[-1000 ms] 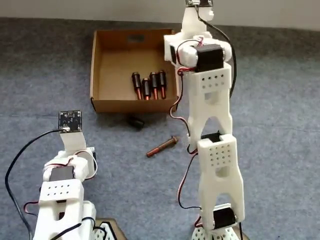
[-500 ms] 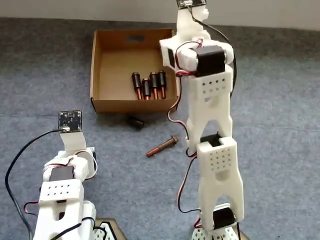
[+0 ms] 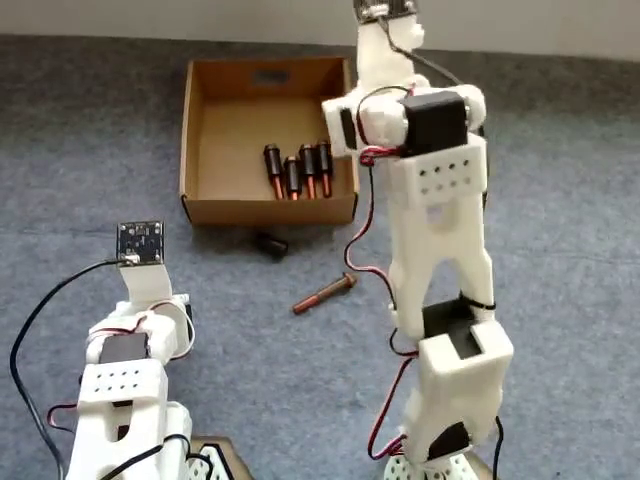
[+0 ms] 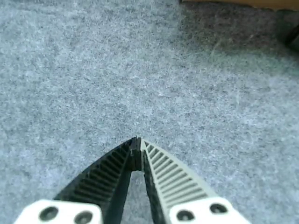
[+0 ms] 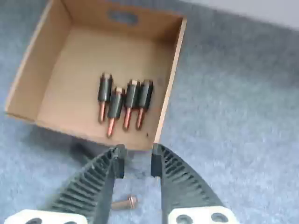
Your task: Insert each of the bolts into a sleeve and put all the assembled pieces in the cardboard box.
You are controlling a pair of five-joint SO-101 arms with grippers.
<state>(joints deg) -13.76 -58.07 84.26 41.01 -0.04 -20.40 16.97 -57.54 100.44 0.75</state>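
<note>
The cardboard box (image 3: 200,130) stands at the back of the carpet with several assembled bolt-and-sleeve pieces (image 3: 297,172) lying side by side in it. One black sleeve (image 3: 270,244) lies just in front of the box. A copper bolt (image 3: 325,293) lies nearer, to the sleeve's right. In the right wrist view my right gripper (image 5: 137,161) is open and holds nothing. It hangs high above the box's front wall (image 5: 169,88), looking down on the pieces (image 5: 124,100) and the bolt (image 5: 124,203). My left gripper (image 4: 137,145) is shut and empty, low over bare carpet.
Grey carpet covers the table. The tall right arm (image 3: 435,230) rises beside the box's right wall. The left arm (image 3: 125,370) sits folded at the front left. Open carpet lies left of and in front of the bolt.
The right arm has swung to the right, its lower links shifting that way. The left arm, box, sleeve and bolt have kept still.
</note>
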